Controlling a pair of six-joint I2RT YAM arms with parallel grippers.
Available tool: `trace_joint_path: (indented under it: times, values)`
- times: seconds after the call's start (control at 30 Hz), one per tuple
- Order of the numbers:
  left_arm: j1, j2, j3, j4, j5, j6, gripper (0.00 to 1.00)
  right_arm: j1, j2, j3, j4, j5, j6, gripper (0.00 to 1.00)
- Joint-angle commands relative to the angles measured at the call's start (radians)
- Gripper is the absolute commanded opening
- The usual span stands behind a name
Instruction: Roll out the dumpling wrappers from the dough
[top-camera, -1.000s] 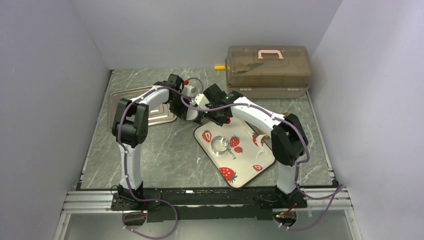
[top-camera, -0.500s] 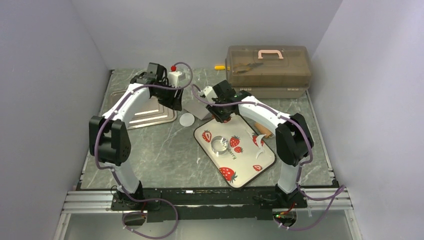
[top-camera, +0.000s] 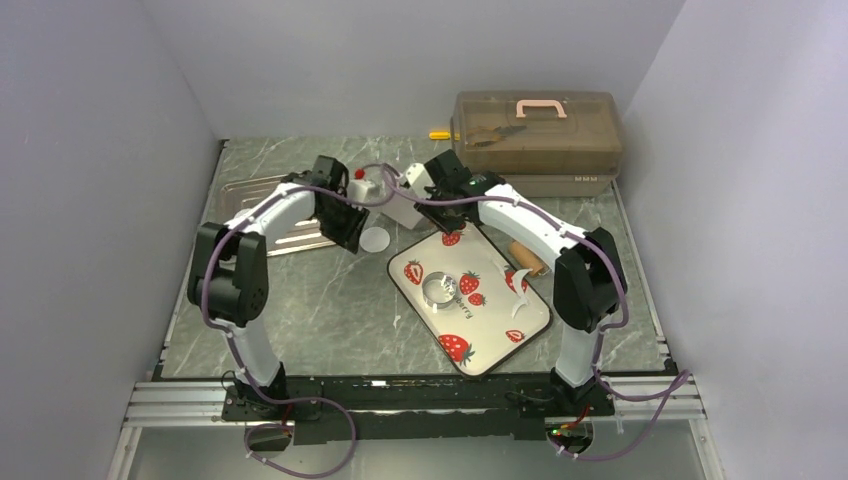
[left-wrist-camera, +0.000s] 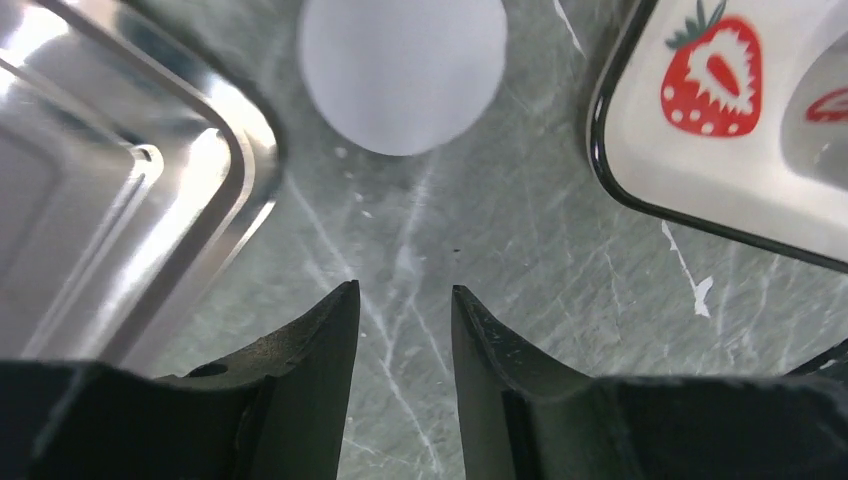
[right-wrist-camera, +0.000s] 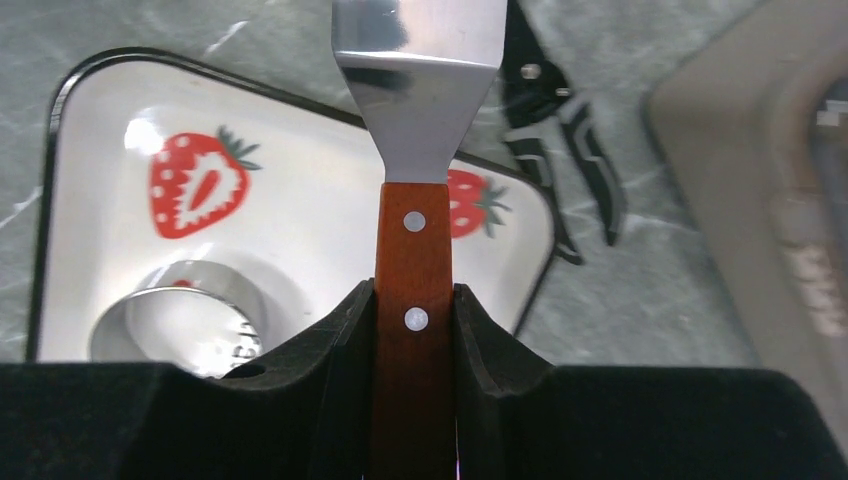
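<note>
Sliding the spatula, clamped by its handle in the right gripper, flat under the dumpling wrapper lying toward the desk's far edge between steel tray and strawberry plate should avoid tearing it, while the left gripper hovers nearby, jaws apart.

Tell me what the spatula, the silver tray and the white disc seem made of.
The spatula: blade looks like brushed metal, grey with soft glare; handle looks like reddish wood with two metal rivets. The silver tray: polished metal, probably steel, with mirror-like highlights. The disc: matte white, no shine; likely dough, though the look alone leaves it open.
</note>
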Motion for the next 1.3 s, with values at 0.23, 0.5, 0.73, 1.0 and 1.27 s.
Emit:
trace_joint_path:
  times: [0.23, 0.5, 0.73, 1.0, 1.27]
  values:
    - [-0.078, 0.112, -0.023, 0.106, -0.156, -0.007, 0.41, -0.012, 0.0, -0.045, -0.012, 0.13, -0.199, 0.0]
    - [-0.081, 0.173, 0.008, 0.111, -0.172, -0.013, 0.42, 0.002, -0.025, -0.06, -0.08, 0.074, -0.333, 0.0]
    - [-0.079, 0.208, 0.037, 0.109, -0.191, 0.004, 0.42, 0.023, -0.017, -0.008, -0.176, 0.111, -0.417, 0.0]
    - [-0.078, 0.218, 0.046, 0.11, -0.209, 0.027, 0.42, 0.018, -0.018, 0.038, -0.274, -0.041, -0.391, 0.0]
    - [-0.068, 0.206, 0.03, 0.117, -0.216, 0.06, 0.42, -0.007, -0.053, 0.006, -0.257, -0.169, -0.331, 0.0]
